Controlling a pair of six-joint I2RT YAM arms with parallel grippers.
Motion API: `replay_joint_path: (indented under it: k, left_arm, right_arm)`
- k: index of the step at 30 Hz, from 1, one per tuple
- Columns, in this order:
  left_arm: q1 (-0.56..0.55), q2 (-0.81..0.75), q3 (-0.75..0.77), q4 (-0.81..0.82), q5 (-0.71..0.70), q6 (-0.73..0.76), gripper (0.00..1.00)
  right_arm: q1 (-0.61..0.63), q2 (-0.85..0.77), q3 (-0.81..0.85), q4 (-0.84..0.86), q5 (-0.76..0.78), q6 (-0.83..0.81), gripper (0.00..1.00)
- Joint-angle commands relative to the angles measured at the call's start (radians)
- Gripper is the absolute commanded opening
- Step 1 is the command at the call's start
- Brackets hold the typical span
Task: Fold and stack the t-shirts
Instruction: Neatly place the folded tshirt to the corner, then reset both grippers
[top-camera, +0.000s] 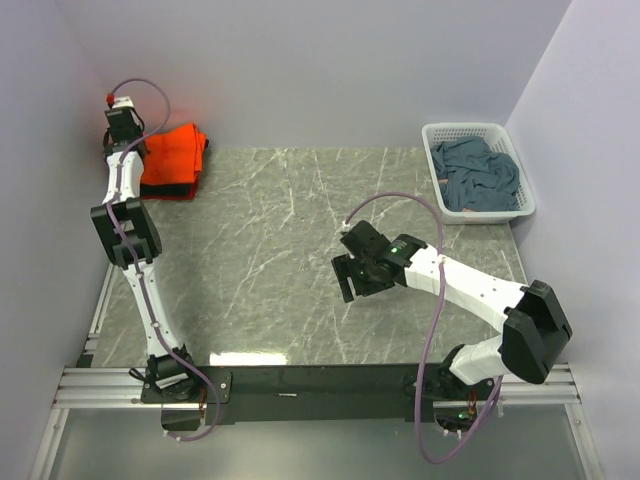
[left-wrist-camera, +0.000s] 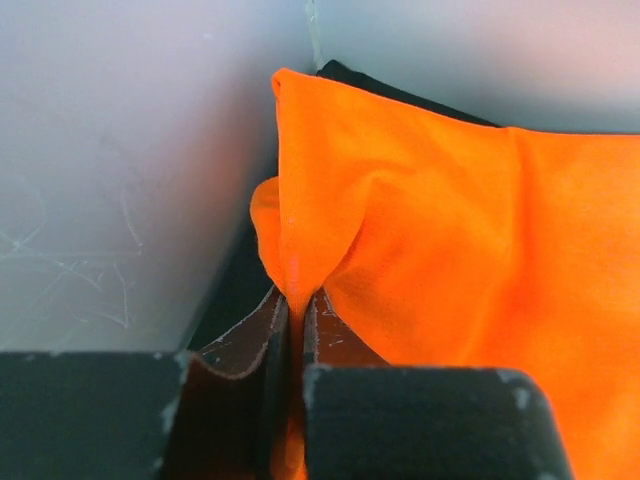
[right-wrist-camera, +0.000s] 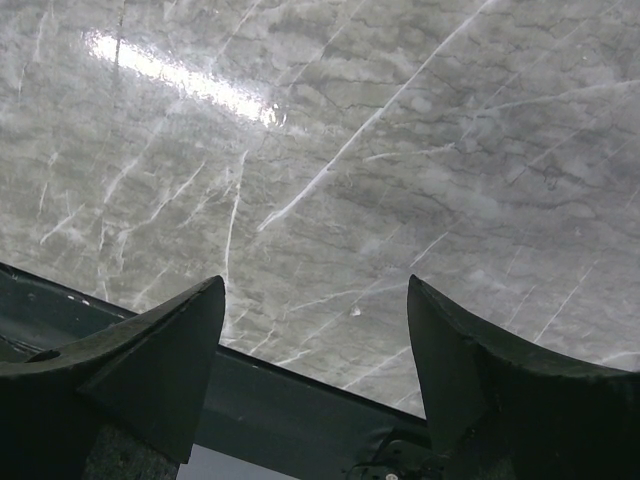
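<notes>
- Mounting rail (top-camera: 320, 382): dark, along the near edge of the table, carrying both arm bases.
- Table (top-camera: 270, 250): grey-green marbled top with white veins.
- Right gripper (right-wrist-camera: 315, 300): hangs above the bare table, right of centre. Jaws stand wide apart with nothing between them; only marble and the dark rail show through the gap.
- Left gripper (left-wrist-camera: 296, 310): reached to the far left corner, close against the pale wall. Jaws are pressed together on a raised ridge of orange cloth.
- Orange t-shirt (top-camera: 175, 150): folded, in the far left corner of the table, topmost in its pile, one edge pinched up by the left gripper.
- Black t-shirt (left-wrist-camera: 342, 73): directly under the orange one, seen only as a dark rim past its edges.
- White lattice basket (top-camera: 465, 128): far right corner of the table, well apart from the pile.
- Slate blue-grey t-shirt (top-camera: 478, 175): crumpled and unfolded inside the basket.
</notes>
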Motion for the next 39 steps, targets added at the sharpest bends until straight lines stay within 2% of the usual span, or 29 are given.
replay_joint_path:
  k: [1,2,5,7,12,13,15,16,19,21,22,24,25,29,37,39]
  left_arm:
    - [-0.006,0.017,0.052,0.083,-0.066,0.047,0.11]
    - [-0.006,0.018,0.049,0.084,-0.067,0.047,0.13]
    - [-0.004,0.031,0.042,0.092,-0.105,0.052,0.08]
    - [-0.004,0.032,0.043,0.093,-0.141,0.055,0.01]
    - [0.000,0.023,0.034,0.103,-0.162,0.062,0.01]
    - [0.002,0.023,0.034,0.104,-0.161,0.061,0.12]
    - [0.002,0.014,0.031,0.103,-0.153,0.056,0.21]
    - [0.002,0.011,0.029,0.101,-0.153,0.052,0.31]
    - [0.002,-0.011,0.016,0.097,-0.152,0.038,0.53]
    - [0.003,-0.038,-0.003,0.095,-0.149,0.029,0.65]
    - [0.002,-0.050,-0.010,0.092,-0.142,0.010,0.75]
    - [0.000,-0.100,-0.047,0.092,-0.110,-0.042,0.83]
    - [-0.001,-0.116,-0.064,0.093,-0.098,-0.056,0.90]
    - [-0.026,-0.240,-0.206,0.116,-0.006,-0.131,0.99]
    - [-0.139,-0.420,-0.452,0.133,0.022,-0.215,1.00]
    - [-0.142,-0.466,-0.529,0.136,0.083,-0.255,0.99]
  right_arm:
    - [-0.007,-0.015,0.029,-0.021,0.013,-0.005,0.80]
    - [-0.006,-0.014,0.031,-0.023,0.014,-0.005,0.80]
    - [-0.007,0.000,0.038,-0.026,0.007,-0.005,0.79]
    - [-0.006,0.005,0.041,-0.023,0.005,-0.003,0.79]
    - [-0.007,0.009,0.046,-0.024,0.003,-0.005,0.79]
    - [-0.007,0.006,0.047,-0.026,0.003,-0.003,0.79]
    - [-0.006,0.006,0.046,-0.026,0.003,-0.006,0.79]
    - [-0.006,0.003,0.046,-0.027,0.005,-0.006,0.79]
    - [-0.007,-0.003,0.047,-0.030,0.008,-0.005,0.79]
    - [-0.006,-0.012,0.052,-0.030,0.010,-0.002,0.79]
    - [-0.007,-0.023,0.054,-0.029,0.013,0.000,0.79]
    - [-0.007,-0.043,0.054,-0.027,0.039,0.007,0.79]
    - [-0.007,-0.049,0.055,-0.033,0.054,0.010,0.79]
    - [-0.012,-0.092,0.058,-0.047,0.118,0.039,0.79]
    - [-0.030,-0.228,0.000,-0.030,0.154,0.072,0.80]
    - [-0.036,-0.250,-0.029,-0.018,0.145,0.079,0.79]
